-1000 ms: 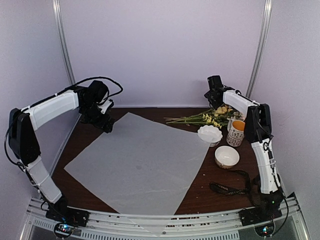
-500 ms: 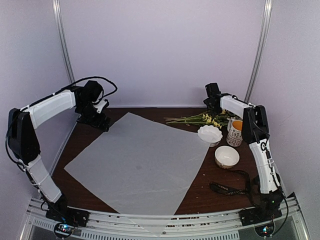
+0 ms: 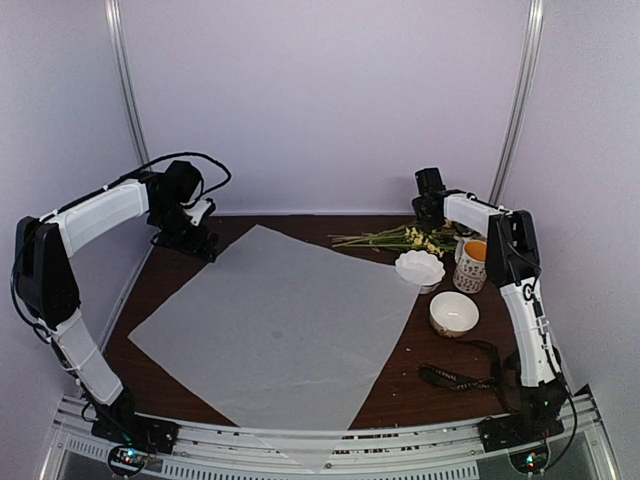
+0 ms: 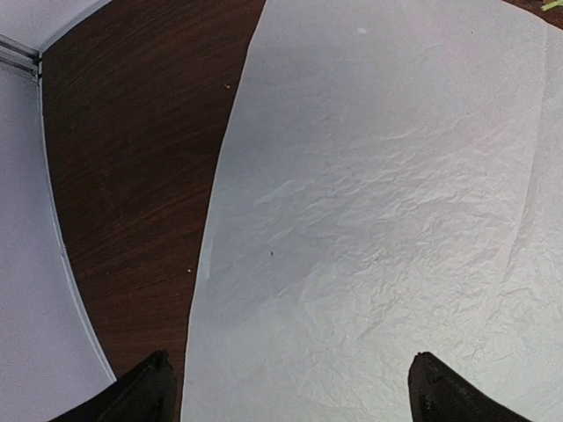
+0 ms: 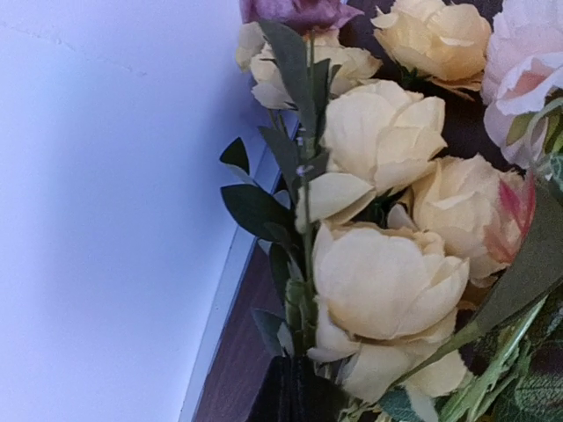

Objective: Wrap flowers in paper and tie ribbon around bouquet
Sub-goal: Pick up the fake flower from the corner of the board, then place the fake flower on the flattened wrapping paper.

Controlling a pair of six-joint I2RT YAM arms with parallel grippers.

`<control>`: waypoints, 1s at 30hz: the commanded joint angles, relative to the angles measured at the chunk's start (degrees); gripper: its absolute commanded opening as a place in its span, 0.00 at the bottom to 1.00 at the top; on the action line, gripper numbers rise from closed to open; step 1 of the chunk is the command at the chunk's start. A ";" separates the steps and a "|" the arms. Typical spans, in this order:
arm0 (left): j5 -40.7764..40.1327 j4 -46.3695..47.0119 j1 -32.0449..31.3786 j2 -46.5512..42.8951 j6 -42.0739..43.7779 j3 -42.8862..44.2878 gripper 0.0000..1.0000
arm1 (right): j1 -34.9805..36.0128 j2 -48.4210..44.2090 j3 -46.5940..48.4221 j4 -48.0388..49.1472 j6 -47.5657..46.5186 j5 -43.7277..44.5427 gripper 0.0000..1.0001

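The paper [image 3: 280, 320] is a large pale sheet lying flat across the dark table [image 3: 200, 300]. My left gripper [image 3: 195, 243] hovers open by the sheet's far left corner. In the left wrist view its fingertips [image 4: 149, 387] stand wide apart over the paper [image 4: 378, 220] and its left edge, holding nothing. The flowers [image 3: 410, 238] lie at the back right, stems pointing left. My right gripper [image 3: 432, 215] is at the bloom end, shut on a green stem among the pale yellow flowers [image 5: 378, 272]; its dark jaws [image 5: 308, 378] meet there. The black ribbon [image 3: 455, 378] lies near the right arm's base.
A scalloped white bowl [image 3: 420, 268], a round white bowl [image 3: 453, 313] and a patterned cup [image 3: 471, 264] stand between the flowers and the ribbon. The back wall is close behind the flowers. The paper's near corner hangs over the table's front edge.
My right gripper has shut on the flowers at their bloom end. My left gripper has stayed by the paper's far corner, still open.
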 commanded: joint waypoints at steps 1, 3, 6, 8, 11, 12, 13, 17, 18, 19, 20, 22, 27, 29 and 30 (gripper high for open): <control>1.42 1.30 0.96 -0.02 0.60 0.10 0.95 | -1.12 -2.85 -2.62 2.77 -1.14 0.09 0.00; 1.38 1.28 0.99 -0.14 0.56 0.10 0.95 | -1.20 -4.22 -1.71 5.19 -5.27 0.19 0.00; 1.03 1.34 0.97 -0.36 0.61 0.10 0.95 | -1.20 -6.34 0.07 9.98 -12.13 -2.57 0.00; 0.68 1.26 1.01 -0.61 0.57 -0.04 0.95 | -1.20 -8.80 -0.11 12.73 -15.31 -4.01 0.00; 0.58 1.36 1.04 -1.04 0.49 0.01 0.95 | -0.87 -13.90 -2.90 18.39 -19.50 -4.47 0.00; 0.47 1.41 0.98 -1.17 0.53 0.01 0.95 | -0.78 -15.62 -3.73 20.46 -20.75 -5.02 0.00; 0.34 1.49 0.97 -1.32 0.49 -0.04 0.95 | -0.65 -17.14 -4.11 22.41 -22.11 -5.76 0.00; 0.35 1.51 1.02 -2.30 0.44 -0.09 0.95 | 0.89 -21.15 -2.39 25.34 -28.59 -10.10 0.00; 0.49 1.68 0.99 -2.71 0.37 -0.13 0.95 | 1.71 -22.03 -1.52 25.17 -30.68 -11.83 0.00; 0.94 1.95 1.00 -3.08 0.36 -0.21 0.95 | 2.62 -22.68 -0.69 25.09 -32.89 -14.08 0.00; 1.30 2.17 0.98 -3.50 0.36 -0.32 0.95 | 3.72 -23.18 0.22 25.07 -36.02 -17.56 0.00; 1.73 2.31 1.02 -4.10 0.22 -0.41 0.95 | 6.00 -23.86 1.92 23.97 -41.99 -25.81 0.00; 2.28 3.53 2.24 -6.82 -0.48 -0.91 0.95 | 12.49 -25.51 1.84 16.63 -53.90 -48.57 0.00; 3.13 4.11 3.89 -8.13 -1.49 -0.96 0.95 | 15.49 -25.73 2.58 9.66 -60.01 -51.88 0.00; 3.57 4.52 5.01 -8.89 -1.97 -1.15 0.94 | 16.83 -25.67 2.60 7.32 -61.79 -53.24 0.00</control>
